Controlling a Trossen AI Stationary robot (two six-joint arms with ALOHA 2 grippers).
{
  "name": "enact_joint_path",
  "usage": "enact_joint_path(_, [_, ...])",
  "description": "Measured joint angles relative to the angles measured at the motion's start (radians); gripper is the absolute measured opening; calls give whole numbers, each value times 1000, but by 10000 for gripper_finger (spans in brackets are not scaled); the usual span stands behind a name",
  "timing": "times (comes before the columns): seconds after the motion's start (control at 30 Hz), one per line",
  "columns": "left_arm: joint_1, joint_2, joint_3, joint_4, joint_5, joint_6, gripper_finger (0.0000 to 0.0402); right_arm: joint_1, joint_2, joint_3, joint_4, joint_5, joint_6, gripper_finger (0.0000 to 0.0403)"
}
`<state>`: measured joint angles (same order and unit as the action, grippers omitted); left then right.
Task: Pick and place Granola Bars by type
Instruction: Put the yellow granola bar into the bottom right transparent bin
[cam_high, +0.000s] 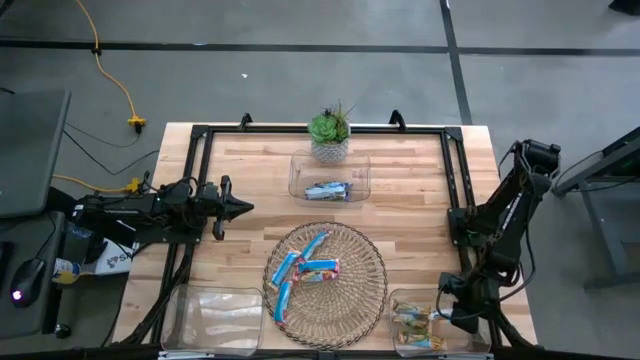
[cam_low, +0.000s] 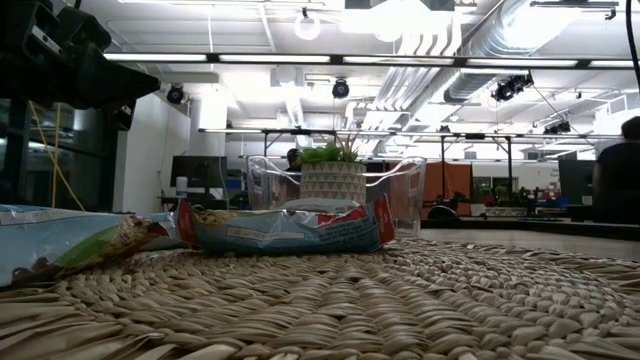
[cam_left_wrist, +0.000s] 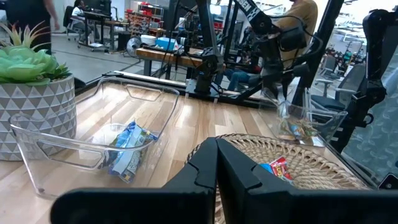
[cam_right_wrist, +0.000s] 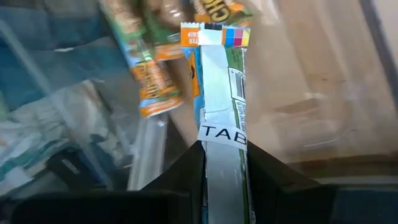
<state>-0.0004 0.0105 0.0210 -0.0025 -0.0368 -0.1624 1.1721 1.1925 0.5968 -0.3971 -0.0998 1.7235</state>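
1. Granola Bars (cam_high: 304, 268) with blue wrappers lie on the round wicker tray (cam_high: 368, 290) at the near middle of the bench (cam_high: 400, 190).
2. More tan-green bars (cam_high: 418, 322) sit in the clear bin (cam_high: 395, 310) at the near right corner.
3. One silvery-blue bar (cam_high: 328, 190) rests in the far clear bin (cam_high: 300, 170), just in front of the potted plant (cam_high: 329, 133).
4. The right gripper (cam_right_wrist: 224, 155) hangs over the near right bin, its fingers (cam_right_wrist: 186, 165) closed on a green-and-white bar (cam_right_wrist: 222, 93) that points down toward the bars below.
5. The left gripper (cam_left_wrist: 216, 149) waits at the left side of the bench, its fingers pressed together and holding nothing.
6. Another clear bin (cam_high: 215, 315) stands at the near left.
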Motion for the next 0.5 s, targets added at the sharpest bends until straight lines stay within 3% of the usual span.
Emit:
enact_joint_path(0.23, [0,0,0,0,0,0,1,1,-3,-10,29,20,-38,82])
enact_joint_path(0.5, [0,0,0,0,0,0,1,0,-5,-10,51,14,-87,132])
